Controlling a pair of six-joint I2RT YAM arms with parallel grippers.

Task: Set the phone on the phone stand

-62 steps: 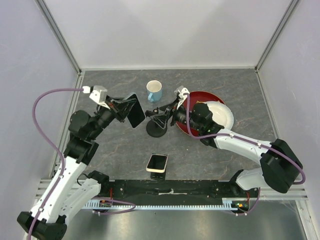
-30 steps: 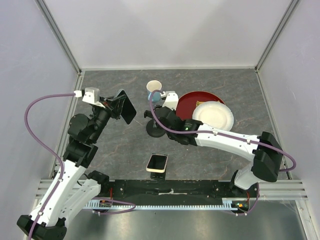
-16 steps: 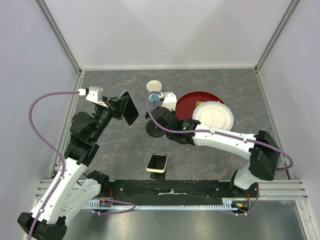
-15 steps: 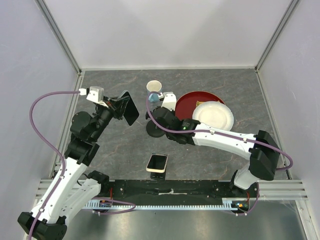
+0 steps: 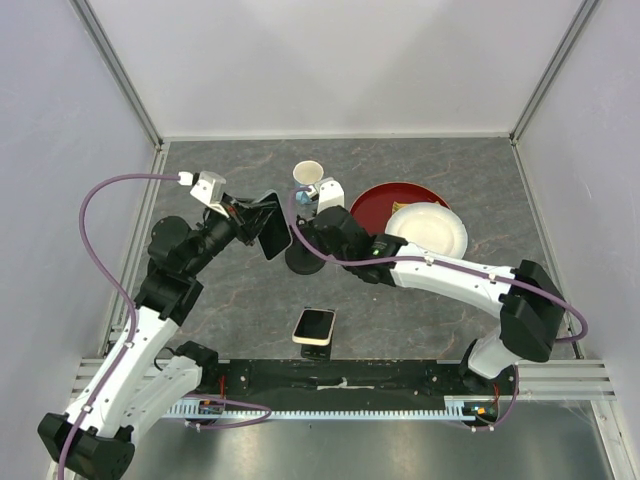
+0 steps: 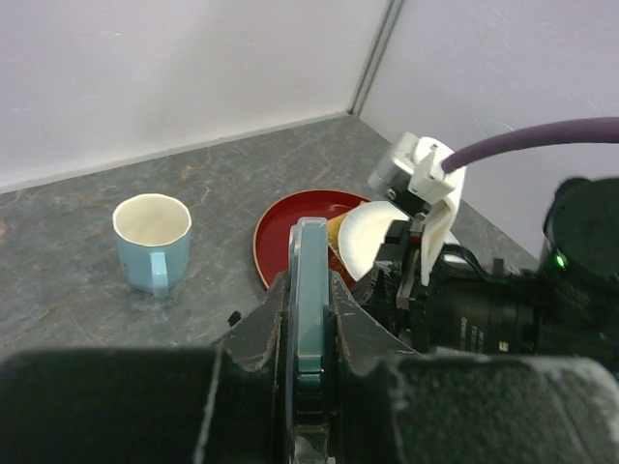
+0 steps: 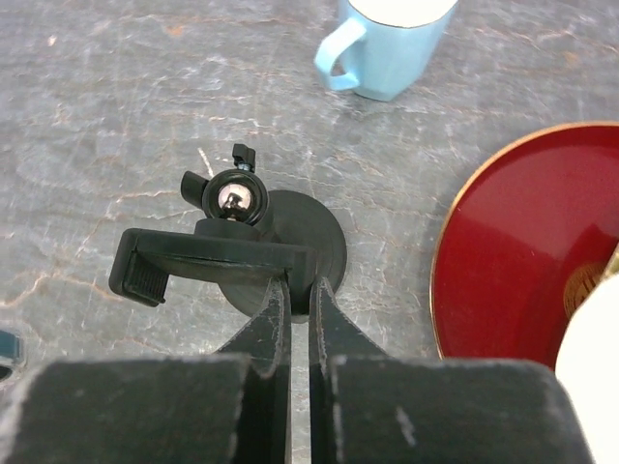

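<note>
My left gripper [image 5: 262, 222] is shut on a dark phone with a teal edge [image 5: 273, 228], held on edge above the table. The left wrist view shows this teal-edged phone [image 6: 310, 246] pinched between both fingers. Just to its right stands a black round-base pole stand [image 5: 303, 262]. My right gripper [image 7: 300, 282] is shut on the right end of the pole stand's clamp [image 7: 208, 256]. The cream-cased phone [image 5: 314, 326] lies near the front edge, with a low black piece, seemingly the phone stand [image 5: 313, 347], under its near end.
A pale blue mug [image 5: 308, 176] stands behind the pole stand. A red plate [image 5: 385, 195] with a white plate [image 5: 430, 230] partly on it lies to the right. Walls close off the back and both sides.
My right gripper has closed on the clamp. My left arm still holds the teal-edged phone close to the pole stand. The cream-cased phone has not moved.
</note>
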